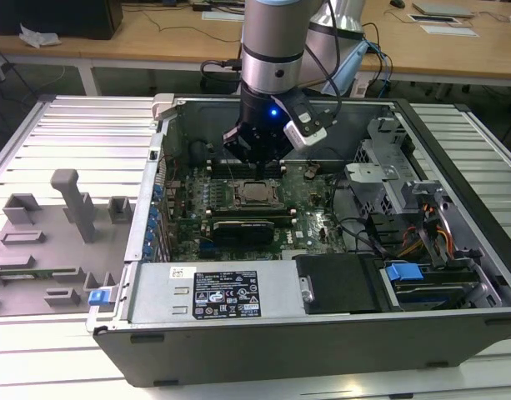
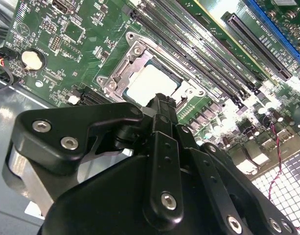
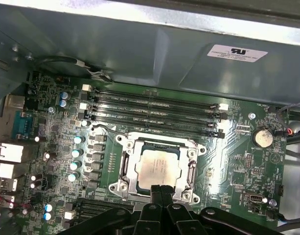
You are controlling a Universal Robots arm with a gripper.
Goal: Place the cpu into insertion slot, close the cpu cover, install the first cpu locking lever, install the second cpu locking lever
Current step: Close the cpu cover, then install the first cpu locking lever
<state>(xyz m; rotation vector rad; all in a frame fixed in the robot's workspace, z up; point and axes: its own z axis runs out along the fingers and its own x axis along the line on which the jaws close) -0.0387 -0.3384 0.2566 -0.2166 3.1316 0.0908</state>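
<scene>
Claw (image 1: pixel 253 160) of the arm hangs inside the open computer case (image 1: pixel 455 158). Its two black fingers (image 3: pixel 157 192) are pressed together with nothing between them. Both wrist views put the tips close over one edge of the chip (image 3: pixel 157 166).

The chip lies flat in its socket (image 3: pixel 155 145), dull silver top up. The metal frame plate (image 3: pixel 126 167) lies down around it, so the chip shows through the plate's square window. I cannot tell whether the thin wire levers beside the frame are hooked.

In the exterior view the chip sits mid-way across the green board (image 1: pixel 318 208), with the claw at its twelve o'clock. The long memory slots (image 1: pixel 238 171) are at twelve o'clock too, partly behind the claw. A long black card (image 1: pixel 242 225) lies at its six o'clock. Outside the case, at nine o'clock, a grey tray of holders (image 1: pixel 38 250) rests on the ribbed table (image 1: pixel 80 117).
</scene>
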